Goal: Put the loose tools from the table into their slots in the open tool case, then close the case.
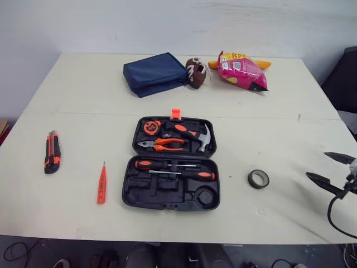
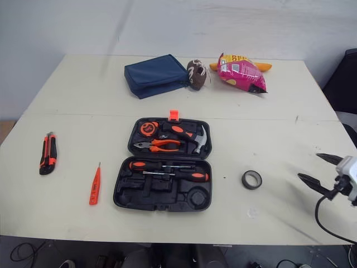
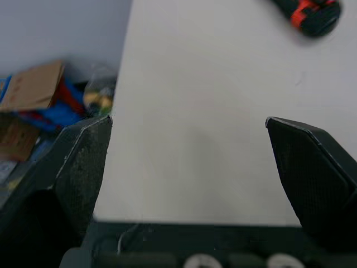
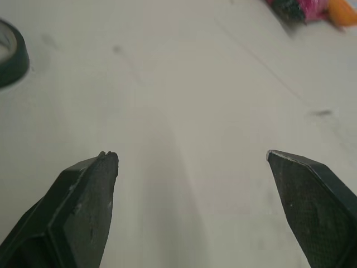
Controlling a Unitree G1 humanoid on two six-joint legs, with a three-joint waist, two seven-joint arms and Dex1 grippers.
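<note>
Your open black plastic tool case (image 1: 129,192) lies mid-table. To its left are 2 loose tools: the slim orange tester screwdriver (image 1: 101,183) close by and the black-and-orange utility knife (image 1: 52,152) farther out. To the case's right sits the black tape roll (image 1: 258,178). Beyond the roll your right gripper (image 1: 317,164) hangs spread and empty. Your left gripper (image 3: 188,121), also released, is at the table edge past the knife.
</note>
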